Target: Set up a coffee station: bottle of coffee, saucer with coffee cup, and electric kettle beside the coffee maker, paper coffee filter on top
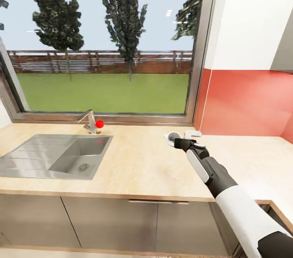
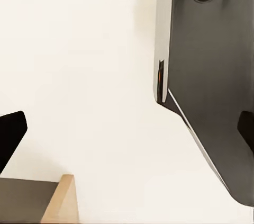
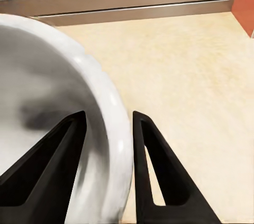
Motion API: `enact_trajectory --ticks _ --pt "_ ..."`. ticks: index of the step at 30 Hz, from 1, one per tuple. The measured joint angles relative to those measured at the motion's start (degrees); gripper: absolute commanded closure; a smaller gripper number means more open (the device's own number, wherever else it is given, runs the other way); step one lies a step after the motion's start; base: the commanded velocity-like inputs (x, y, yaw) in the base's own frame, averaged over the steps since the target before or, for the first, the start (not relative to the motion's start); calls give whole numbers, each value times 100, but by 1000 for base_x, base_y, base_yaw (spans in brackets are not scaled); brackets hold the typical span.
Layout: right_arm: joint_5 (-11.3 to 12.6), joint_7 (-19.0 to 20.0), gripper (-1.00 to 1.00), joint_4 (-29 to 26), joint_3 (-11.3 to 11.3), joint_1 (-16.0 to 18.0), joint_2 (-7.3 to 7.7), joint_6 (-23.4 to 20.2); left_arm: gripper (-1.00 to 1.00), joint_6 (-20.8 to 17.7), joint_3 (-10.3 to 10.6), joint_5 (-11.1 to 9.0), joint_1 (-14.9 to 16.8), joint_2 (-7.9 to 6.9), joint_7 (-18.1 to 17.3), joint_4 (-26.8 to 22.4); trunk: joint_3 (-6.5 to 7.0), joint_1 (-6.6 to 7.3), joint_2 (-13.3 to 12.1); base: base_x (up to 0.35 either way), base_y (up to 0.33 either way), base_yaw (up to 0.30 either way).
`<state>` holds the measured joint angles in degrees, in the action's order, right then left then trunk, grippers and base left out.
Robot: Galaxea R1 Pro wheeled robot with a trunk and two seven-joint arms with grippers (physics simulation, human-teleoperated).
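Pinching the cup's [image 3: 63, 102] rim, one finger inside and one outside, the right gripper [image 3: 106, 128] holds it over the countertop [image 1: 138, 156], at the sink's [image 1: 57, 156] three o'clock, for carrying.

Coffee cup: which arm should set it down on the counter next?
Right. The right gripper already pinches the coffee cup's rim, one finger inside and one outside, over the kitchen countertop. The left wrist view shows no cup.
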<state>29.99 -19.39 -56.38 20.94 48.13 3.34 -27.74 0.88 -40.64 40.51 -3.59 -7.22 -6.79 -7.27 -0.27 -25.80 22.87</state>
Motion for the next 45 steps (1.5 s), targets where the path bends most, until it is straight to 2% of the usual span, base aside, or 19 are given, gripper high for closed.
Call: enact_trajectory --ticks 17,27,35,39,42,45 --pt "0 0 100 -4 0 0 0 2 -100 -8 0 0 4 7 0 -1 57 0 2 -326 62 250" --pt "0 1 100 -17 2 0 1 -5 -100 -8 0 1 18 34 1 1 61 1 1 -80 10 24" --pt "-1 0 100 -73 8 0 1 -4 -100 -4 -1 -7 37 29 0 -11 61 2 2 -238 0 233" --pt "-1 1 100 -74 9 1 1 -4 -100 51 -2 -167 61 35 -3 -30 61 3 2 -28 0 264" --pt "-2 0 100 -74 12 1 1 -5 -100 402 -2 -283 278 94 -3 -32 62 3 2 -5 0 265" --pt "-1 -1 100 -74 17 0 1 -4 -100 556 7 -306 611 107 -15 -43 64 3 0 -1 0 265"
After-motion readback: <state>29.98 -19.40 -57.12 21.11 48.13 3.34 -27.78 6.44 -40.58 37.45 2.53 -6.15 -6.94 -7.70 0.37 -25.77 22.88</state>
